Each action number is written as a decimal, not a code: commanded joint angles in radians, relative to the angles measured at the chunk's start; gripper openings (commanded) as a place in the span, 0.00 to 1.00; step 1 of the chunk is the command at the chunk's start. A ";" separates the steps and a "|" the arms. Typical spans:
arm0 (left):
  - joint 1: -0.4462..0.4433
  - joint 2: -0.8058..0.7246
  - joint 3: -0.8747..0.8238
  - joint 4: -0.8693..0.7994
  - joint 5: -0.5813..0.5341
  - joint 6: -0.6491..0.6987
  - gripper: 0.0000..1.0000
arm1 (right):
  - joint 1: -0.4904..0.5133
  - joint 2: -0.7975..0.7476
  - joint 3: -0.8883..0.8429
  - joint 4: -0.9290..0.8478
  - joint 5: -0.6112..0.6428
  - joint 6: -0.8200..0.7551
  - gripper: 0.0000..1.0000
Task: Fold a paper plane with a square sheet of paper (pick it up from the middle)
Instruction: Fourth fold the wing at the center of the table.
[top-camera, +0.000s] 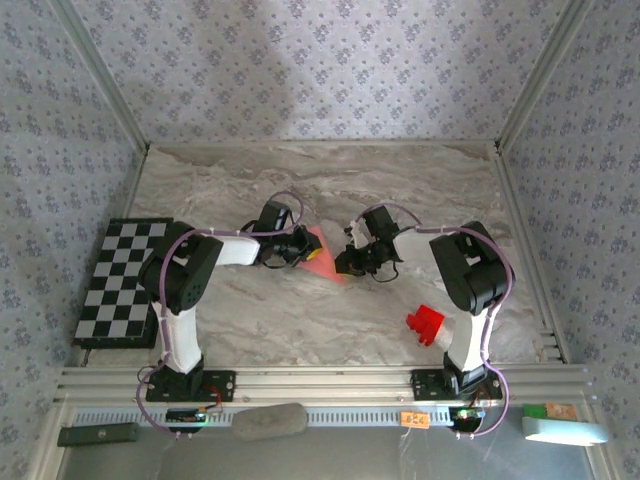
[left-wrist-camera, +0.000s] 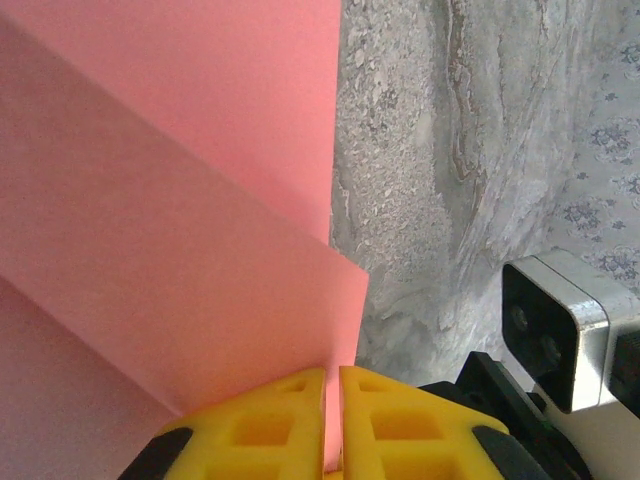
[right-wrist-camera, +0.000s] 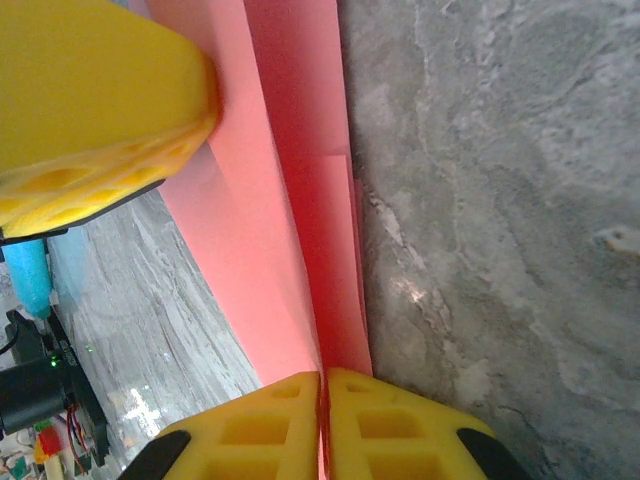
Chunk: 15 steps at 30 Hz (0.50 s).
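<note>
The left gripper (left-wrist-camera: 332, 372) has its two yellow fingers (left-wrist-camera: 270, 425) pressed together on the paper (left-wrist-camera: 170, 220). They pinch its near edge, and the pink sheet fans out ahead of the fingertips and to their left. A folded flap lies across the sheet, its corner just beyond the fingertips. To the right of the fingers the marbled table (left-wrist-camera: 440, 180) shows, and a black-and-white camera housing (left-wrist-camera: 560, 330) sits close at the lower right.

The right gripper (right-wrist-camera: 322, 376) is likewise closed, its fingers clamped on a narrow folded end of the paper. The paper's layers run straight away from the fingertips. A yellow finger of the left gripper sits ahead and to the left, close against the paper.

From above, the two grippers face each other with the paper between them, held by both. A red block (top-camera: 425, 325) lies back from the right gripper, near that arm's base. A chequered board (top-camera: 122, 282) lies right beside the left arm.
</note>
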<state>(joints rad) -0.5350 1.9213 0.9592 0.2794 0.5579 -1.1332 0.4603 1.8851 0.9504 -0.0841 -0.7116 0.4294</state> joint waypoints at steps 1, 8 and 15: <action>0.007 0.024 0.030 -0.026 0.010 0.024 0.11 | -0.005 0.042 0.004 -0.075 0.040 -0.017 0.11; 0.007 0.043 0.041 -0.027 0.013 0.026 0.11 | -0.007 0.049 0.014 -0.098 0.051 -0.017 0.11; 0.009 0.054 0.044 -0.029 0.013 0.029 0.11 | -0.007 0.049 0.016 -0.104 0.052 -0.018 0.12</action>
<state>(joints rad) -0.5320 1.9526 0.9745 0.2619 0.5583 -1.1316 0.4576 1.8927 0.9676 -0.1139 -0.7113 0.4294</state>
